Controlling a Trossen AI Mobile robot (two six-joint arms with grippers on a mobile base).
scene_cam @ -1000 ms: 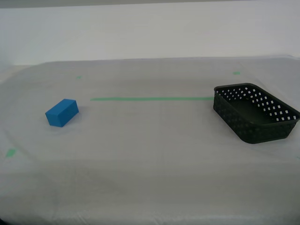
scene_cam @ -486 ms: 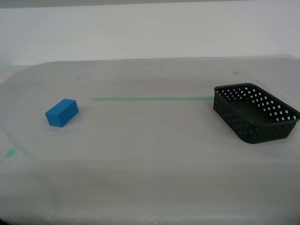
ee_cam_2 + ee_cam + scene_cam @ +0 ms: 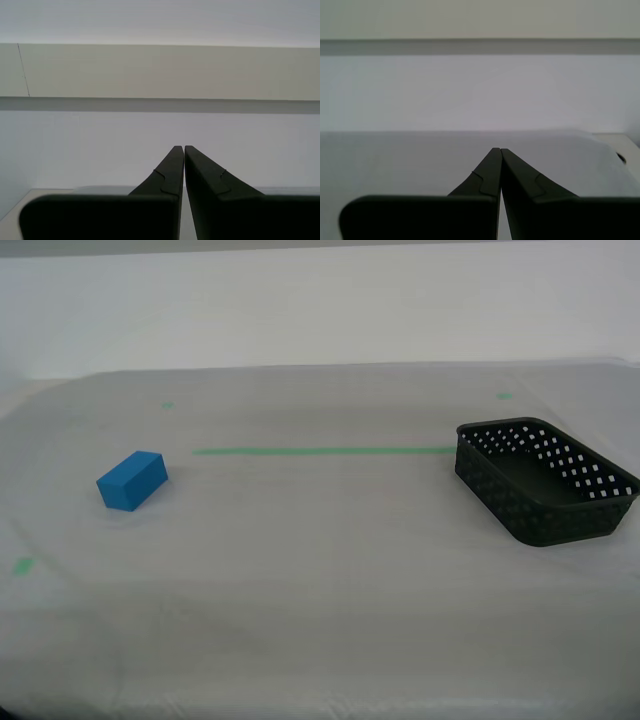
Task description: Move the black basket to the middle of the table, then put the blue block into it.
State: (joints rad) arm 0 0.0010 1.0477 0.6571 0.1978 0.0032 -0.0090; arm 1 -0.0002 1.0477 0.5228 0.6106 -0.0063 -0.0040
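Blue block (image 3: 132, 481); black square-holed basket (image 3: 545, 494); green-taped whitish table (image 3: 320, 570)

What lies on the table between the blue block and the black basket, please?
In the exterior view, only bare cloth and a green tape line lie between the blue block and the black basket.

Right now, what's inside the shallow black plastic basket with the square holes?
The black plastic basket looks empty: its dark floor and far inner wall show nothing. The near wall hides the floor strip behind it.
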